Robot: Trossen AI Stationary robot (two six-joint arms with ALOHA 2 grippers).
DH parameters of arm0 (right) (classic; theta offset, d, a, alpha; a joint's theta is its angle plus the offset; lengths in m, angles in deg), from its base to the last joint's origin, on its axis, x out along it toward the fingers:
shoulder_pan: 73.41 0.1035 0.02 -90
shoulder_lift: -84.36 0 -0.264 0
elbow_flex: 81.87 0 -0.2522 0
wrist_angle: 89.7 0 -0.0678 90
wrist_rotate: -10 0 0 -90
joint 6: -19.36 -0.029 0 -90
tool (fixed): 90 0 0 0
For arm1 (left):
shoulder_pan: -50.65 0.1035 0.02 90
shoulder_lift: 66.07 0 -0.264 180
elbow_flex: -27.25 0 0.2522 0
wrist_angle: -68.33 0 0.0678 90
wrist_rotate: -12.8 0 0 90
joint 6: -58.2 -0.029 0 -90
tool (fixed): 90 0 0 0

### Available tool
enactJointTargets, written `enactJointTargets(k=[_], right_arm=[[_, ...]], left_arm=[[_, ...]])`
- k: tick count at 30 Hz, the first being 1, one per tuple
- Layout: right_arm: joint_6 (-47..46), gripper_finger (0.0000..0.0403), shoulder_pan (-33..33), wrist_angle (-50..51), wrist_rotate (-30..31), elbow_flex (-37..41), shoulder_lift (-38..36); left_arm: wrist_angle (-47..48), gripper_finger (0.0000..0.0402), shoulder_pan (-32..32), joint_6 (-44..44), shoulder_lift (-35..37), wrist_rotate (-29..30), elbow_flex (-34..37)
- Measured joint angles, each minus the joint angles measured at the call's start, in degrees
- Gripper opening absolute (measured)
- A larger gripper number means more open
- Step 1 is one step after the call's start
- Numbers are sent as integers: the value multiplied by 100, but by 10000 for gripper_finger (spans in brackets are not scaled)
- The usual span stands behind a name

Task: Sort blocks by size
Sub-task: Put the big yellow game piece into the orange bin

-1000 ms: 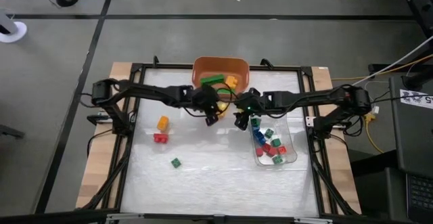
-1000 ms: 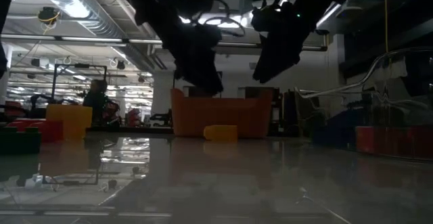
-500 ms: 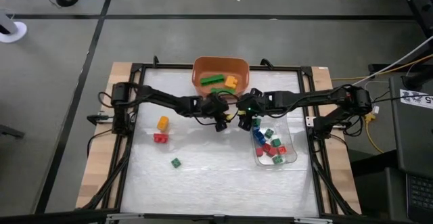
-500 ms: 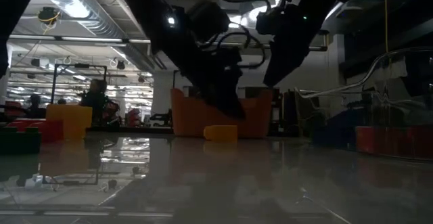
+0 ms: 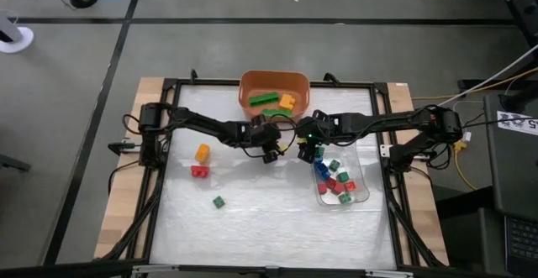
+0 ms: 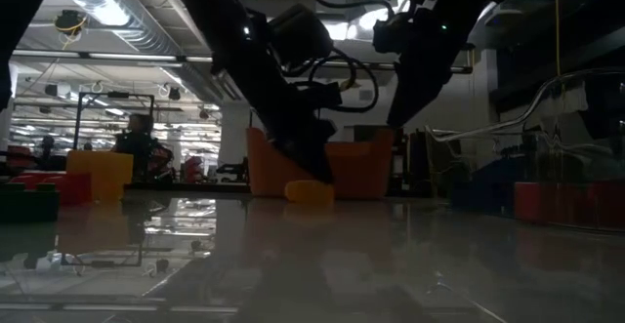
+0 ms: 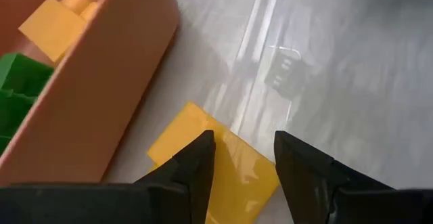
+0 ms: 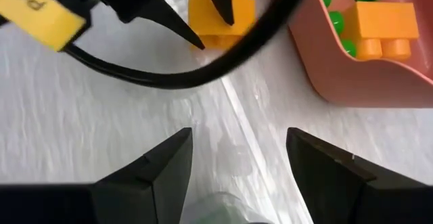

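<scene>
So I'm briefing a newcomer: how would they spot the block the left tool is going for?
Find the orange bin at the table's far edge. Just outside its near wall lies a yellow brick, with the left tool open over it. Unlike the bin's bricks, it lies on the bare table.

You see an orange bin (image 5: 274, 86) holding green bricks (image 5: 265, 100) and a yellow-orange brick (image 5: 287, 102). A yellow brick (image 7: 215, 164) lies on the pale grey tabletop (image 5: 252, 219). The clear tray (image 5: 360, 196) holds red, green and blue cubes (image 5: 336, 181). Both arms are black.
</scene>
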Motion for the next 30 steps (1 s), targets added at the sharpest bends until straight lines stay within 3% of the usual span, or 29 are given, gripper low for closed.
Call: enactJointTargets(k=[6,14,23,30], right_arm=[[0,239,0,49,0,0,0],[77,239,0,84,4,0,0],[79,239,0,132,57,1,0],[107,239,0,132,109,0,0]], left_arm=[[442,141,-234,-203,31,200,5],[1048,141,-608,-466,214,1040,40],[1819,141,-820,-58,289,1394,37],[1915,141,-1104,-34,289,1665,7]])
